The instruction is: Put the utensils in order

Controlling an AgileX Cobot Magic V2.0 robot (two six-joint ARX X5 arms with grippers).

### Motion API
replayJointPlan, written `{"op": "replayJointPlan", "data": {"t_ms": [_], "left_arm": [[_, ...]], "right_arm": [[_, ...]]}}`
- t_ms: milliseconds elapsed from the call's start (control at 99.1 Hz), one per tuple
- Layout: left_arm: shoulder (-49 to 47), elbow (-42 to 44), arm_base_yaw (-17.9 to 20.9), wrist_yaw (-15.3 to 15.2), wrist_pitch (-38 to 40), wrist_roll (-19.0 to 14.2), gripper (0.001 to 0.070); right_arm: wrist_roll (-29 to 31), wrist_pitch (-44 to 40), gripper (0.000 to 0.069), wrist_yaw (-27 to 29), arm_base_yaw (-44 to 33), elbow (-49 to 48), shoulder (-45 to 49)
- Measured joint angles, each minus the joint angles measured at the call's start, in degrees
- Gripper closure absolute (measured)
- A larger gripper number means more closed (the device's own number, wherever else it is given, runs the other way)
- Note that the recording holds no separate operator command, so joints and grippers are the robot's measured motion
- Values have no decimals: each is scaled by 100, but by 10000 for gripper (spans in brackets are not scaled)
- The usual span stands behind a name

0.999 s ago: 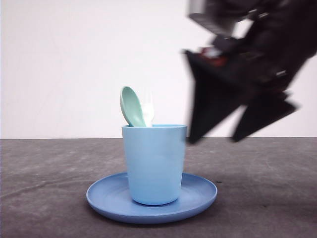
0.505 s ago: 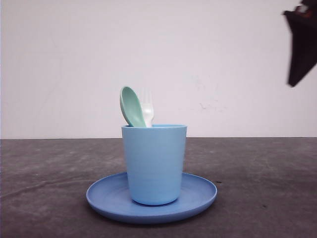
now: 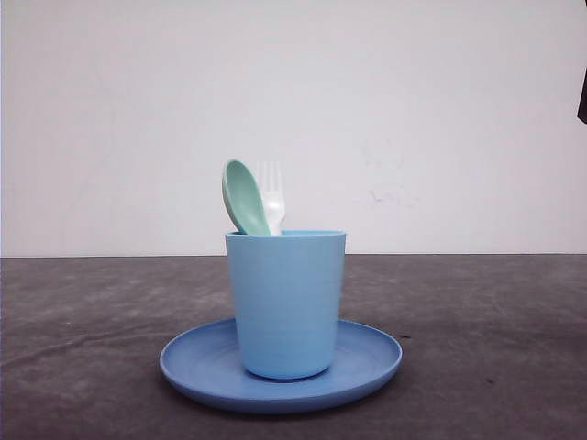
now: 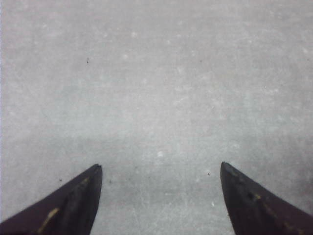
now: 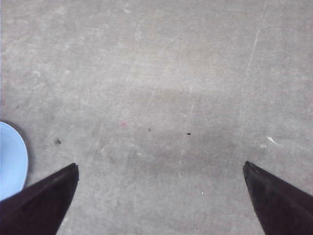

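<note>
Since a second ago the right arm has swung up and away from beside the cup [image 3: 286, 302], and now just a dark sliver of it [image 3: 582, 96] remains at the right edge of the front view; nothing on the table [image 3: 495, 339] has shifted. At the middle of the table the cup stands upright on the plate [image 3: 367, 362]. Inside the cup the spoon [image 3: 243, 197] and the fork [image 3: 271, 197] stand with their heads above the rim, handles hidden by the cup wall. The spoon's oval bowl leans toward the left, and the fork's tines rise just to the right of it and slightly behind, the two close enough that I cannot tell whether they touch. In the left wrist view the left end effector [image 4: 160, 169] hangs over bare grey table with its two dark fingers [image 4: 73, 205] spread wide, nothing between them. In the right wrist view the right end effector [image 5: 160, 169] is likewise spread wide and holds nothing, its fingers [image 5: 279, 205] over bare, lightly scratched table, with an edge of the plate [image 5: 11, 159] showing beside one finger. Behind the table is a plain white wall [image 3: 440, 119].
</note>
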Motion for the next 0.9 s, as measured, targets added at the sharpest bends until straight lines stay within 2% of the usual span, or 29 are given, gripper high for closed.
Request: {"op": "replayJointPlan", "data": {"t_ms": [61, 101, 151, 262, 303, 343, 474, 898], "left_arm": [[0, 0, 0, 0, -44, 0, 242], [0, 0, 0, 0, -72, 0, 261], [0, 0, 0, 0, -107, -2, 331], [0, 0, 0, 0, -138, -11, 584], [0, 0, 0, 0, -138, -17, 639], [0, 0, 0, 0, -146, -17, 669], [0, 0, 0, 0, -160, -17, 695], [0, 0, 0, 0, -160, -20, 695]], "right_arm": [[15, -7, 16, 0, 0, 0, 0], [22, -13, 54, 0, 0, 0, 0], [24, -22, 171, 2, 0, 0, 0], [22, -22, 498, 2, 0, 0, 0], [22, -22, 573, 24, 0, 0, 0], [22, -22, 615, 55, 0, 0, 0], [22, -66, 658, 66, 0, 0, 0], [22, 57, 664, 66, 0, 0, 0]]}}
